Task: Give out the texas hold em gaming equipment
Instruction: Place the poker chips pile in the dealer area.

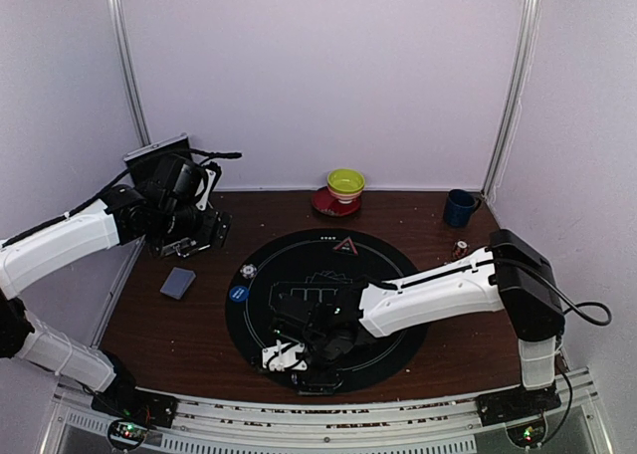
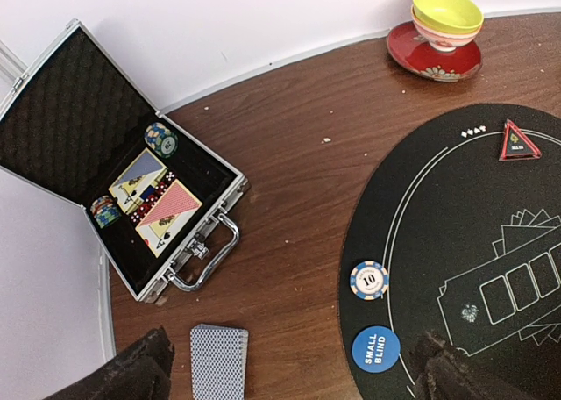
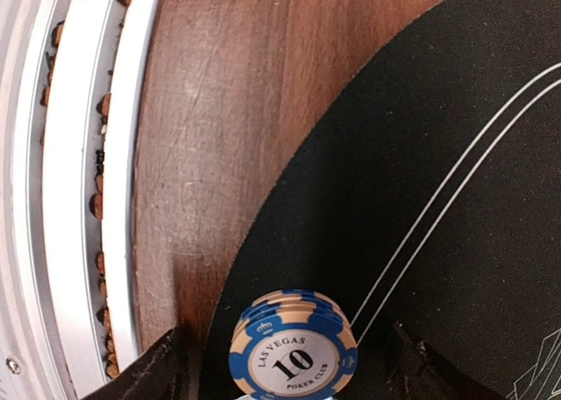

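Observation:
A short stack of blue-and-cream "10" poker chips (image 3: 294, 354) rests on the black mat (image 3: 421, 154) near its front edge. My right gripper (image 3: 292, 369) stands open around the stack, with a gap on each side between its fingers (image 3: 162, 369) and the chips. In the top view that gripper (image 1: 299, 357) hides the stack. A grey-blue-backed card deck (image 2: 218, 362) lies on the wood. One "10" chip (image 2: 369, 280) and a blue "small blind" disc (image 2: 376, 348) sit at the mat's left rim. My left gripper (image 2: 294, 384) hangs open high above them, empty.
An open aluminium case (image 2: 188, 242) with cards and chips lies at the back left. A yellow-green bowl on a red saucer (image 1: 345, 187) and a dark blue mug (image 1: 459, 208) stand at the back. A small striped piece (image 1: 461, 247) sits near the mug. A metal rail (image 3: 79, 198) borders the front.

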Motion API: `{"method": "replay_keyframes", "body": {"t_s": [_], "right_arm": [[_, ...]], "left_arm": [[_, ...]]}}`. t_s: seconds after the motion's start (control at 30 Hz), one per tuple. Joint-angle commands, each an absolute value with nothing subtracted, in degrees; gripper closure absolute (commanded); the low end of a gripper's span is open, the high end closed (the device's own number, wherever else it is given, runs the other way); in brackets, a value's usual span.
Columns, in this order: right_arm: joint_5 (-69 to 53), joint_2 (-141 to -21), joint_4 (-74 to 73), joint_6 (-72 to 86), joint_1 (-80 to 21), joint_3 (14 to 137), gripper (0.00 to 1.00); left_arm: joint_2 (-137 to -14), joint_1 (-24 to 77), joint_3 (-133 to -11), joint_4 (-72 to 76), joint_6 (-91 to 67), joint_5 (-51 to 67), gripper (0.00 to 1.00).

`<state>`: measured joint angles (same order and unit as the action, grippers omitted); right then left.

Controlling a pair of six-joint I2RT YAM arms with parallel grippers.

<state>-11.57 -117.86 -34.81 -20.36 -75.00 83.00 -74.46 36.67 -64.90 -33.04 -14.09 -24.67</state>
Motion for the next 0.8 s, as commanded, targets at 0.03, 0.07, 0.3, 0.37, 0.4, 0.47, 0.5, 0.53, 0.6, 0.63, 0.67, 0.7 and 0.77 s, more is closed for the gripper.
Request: {"method": "replay_keyframes", "body": {"t_s": [0.03,0.07,0.3,0.37,0.4,0.47,0.5,0.53,0.6,0.63,0.67,0.7,0.77], "right_arm": [[-10.0,-115.2,-36.5,-20.1,-75.5,84.9,0.16],[-9.0,-114.1,-36.4,-20.1,-75.5,84.9,0.15],[-0.4,-103.9,-32.6,-20.5,-73.9,81.5,0.00],[1.5,-100.8,-31.6,-20.7,-72.0,80.2,0.00],[1.8,-99.6,-31.3,-20.6,-70.8,79.8,0.00],[1.7,-97.7,-31.0,-20.0,-67.4,79.5,0.00],[1.5,-97.0,-31.1,-19.5,-65.3,79.6,0.00],[1.5,-96.4,-31.1,-18.8,-63.2,79.7,0.00],[1.9,-95.1,-31.2,-17.7,-59.0,80.1,0.00],[2.1,-94.5,-31.3,-17.3,-57.0,80.2,0.00],[2.3,-93.8,-31.2,-16.8,-54.8,80.3,0.00],[2.4,-93.2,-31.2,-16.4,-52.5,80.3,0.00],[2.5,-92.1,-31.1,-15.4,-47.5,80.3,0.00]], "left_arm": [[-73.5,36.0,-64.7,-30.7,-14.6,-24.5,0.02],[-73.5,36.0,-64.7,-30.7,-14.6,-24.6,0.02],[-73.9,36.0,-64.6,-30.7,-14.5,-24.7,0.02],[-74.2,36.0,-64.5,-30.8,-14.5,-24.8,0.02],[-74.3,36.0,-64.5,-30.8,-14.5,-24.8,0.02],[-74.6,36.0,-64.5,-30.8,-14.4,-24.9,0.02],[-74.7,36.0,-64.5,-30.8,-14.3,-24.9,0.02],[-74.7,35.9,-64.5,-30.8,-14.2,-25.0,0.02],[-74.8,35.9,-64.5,-30.8,-14.2,-25.2,0.02],[-74.8,35.9,-64.5,-30.8,-14.2,-25.3,0.02],[-74.9,35.9,-64.5,-30.8,-14.2,-25.2,0.02],[-74.8,35.9,-64.5,-30.8,-14.2,-25.1,0.02],[-74.9,35.9,-64.4,-30.7,-14.1,-24.6,0.02]]}}
